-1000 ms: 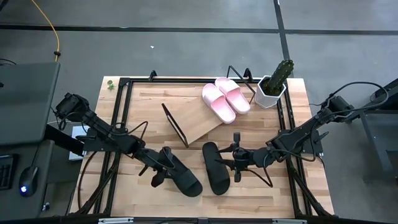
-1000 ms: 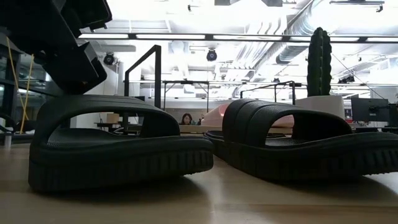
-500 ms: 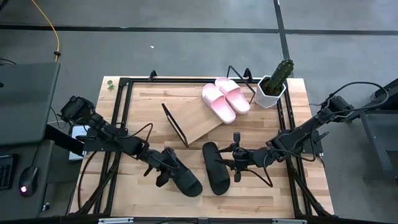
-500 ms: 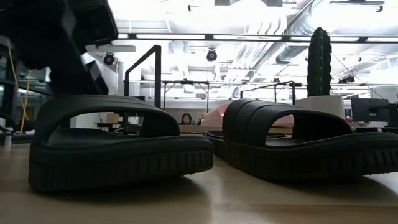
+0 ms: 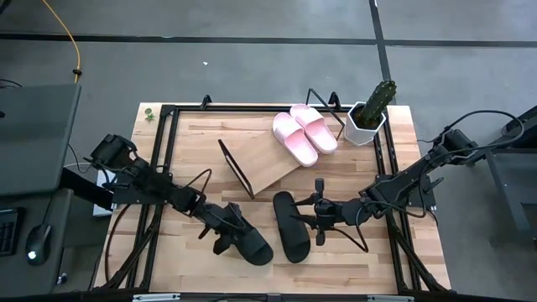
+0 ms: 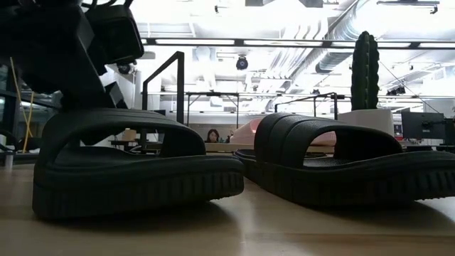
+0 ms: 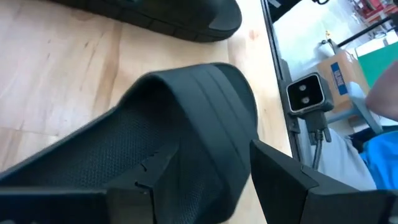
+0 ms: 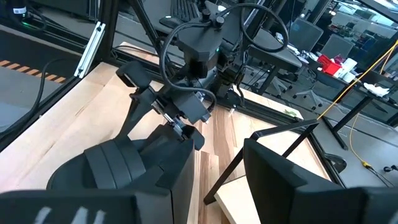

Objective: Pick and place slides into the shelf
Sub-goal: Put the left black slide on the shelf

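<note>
Left gripper point(image 5: 225, 236): I see jaws part-open, straddling ribbed strap of left black slide point(image 5: 246, 238), lower centre | Right gripper point(image 5: 318, 210): jaws part-open beside right black slide point(image 5: 290, 226), gripping nothing | Pink slides point(image 5: 303, 132): smooth pair on slanted light-wood shelf point(image 5: 260, 164), upper centre.

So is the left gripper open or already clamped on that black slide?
Open: left gripper fingers straddle the black slide's strap without pinching.
</note>
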